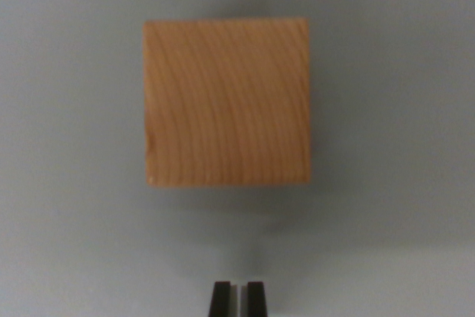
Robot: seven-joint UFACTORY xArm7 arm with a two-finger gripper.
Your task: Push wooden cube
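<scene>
Plain grey tabletop (pixel 67 257) fills the wrist view, no edges or corners of it visible, so the cube's place relative to them cannot be told. Wooden cube (pixel 227 102) sits on it in the upper middle of the frame, top face square to the camera, sides roughly parallel to the frame borders, no long axis to speak of. Light tan wood, curved grain lines running mostly top to bottom, slightly blurred, soft shadow falling to its right and below. Fingers (pixel 237 298) are at the bottom edge of the frame, two dark tips nearly together with only a thin slit between them, holding nothing. Key relation: cube lies straight ahead of the fingers, toward the top of the view, roughly centred on them, perhaps a touch to the wrist view's left. Bare tabletop separates fingertips and the cube's near face, no contact yet. Judgement: a straight advance should meet the near face near its middle and push without much twist.
</scene>
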